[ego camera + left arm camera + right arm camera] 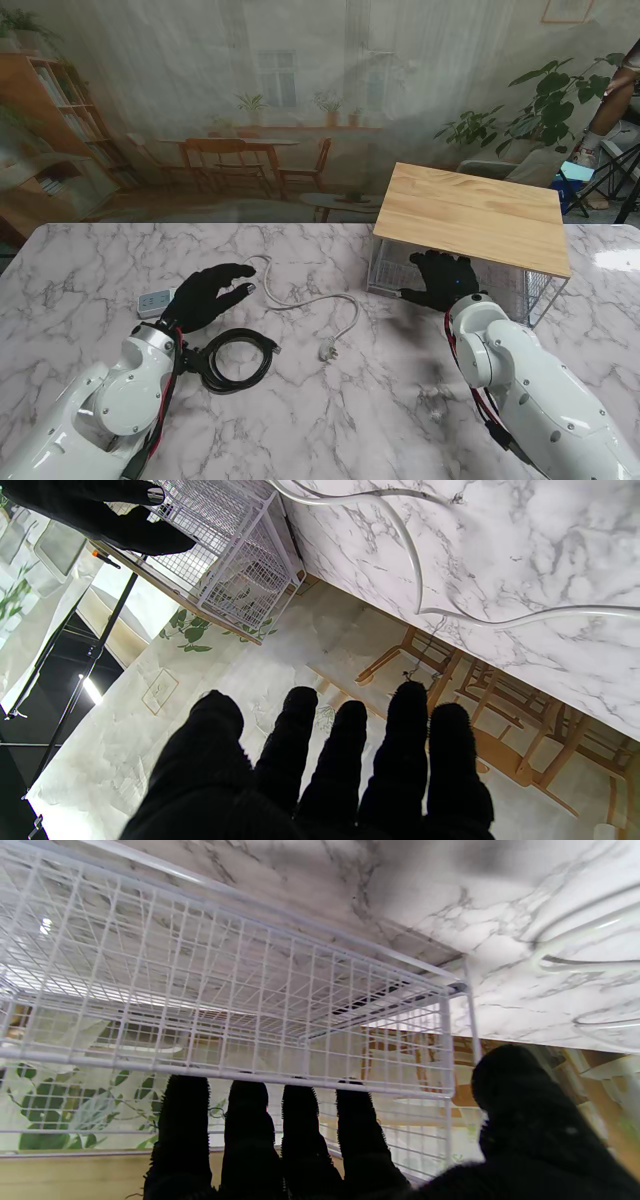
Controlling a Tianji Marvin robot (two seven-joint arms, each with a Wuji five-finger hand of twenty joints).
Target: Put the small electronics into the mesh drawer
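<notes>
Right hand (440, 279) on mesh drawer (510, 285) rim

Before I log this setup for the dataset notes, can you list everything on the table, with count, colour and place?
Mesh drawer unit: one, white wire, right side of the table, farther from me.
Wooden top: one, light wood, lying on the drawer unit.
White cable: one, white, loose across the middle of the table.
Black cable: one, black, coiled, on the left, nearer to me.
Small adapter: one, white, far left beside the left robot hand.
Table: one, white and grey marble.
Left robot hand: black glove, fingers apart, holding nothing.
Right robot hand: black glove, fingertips at the drawer's front wire; grip unclear.
</notes>
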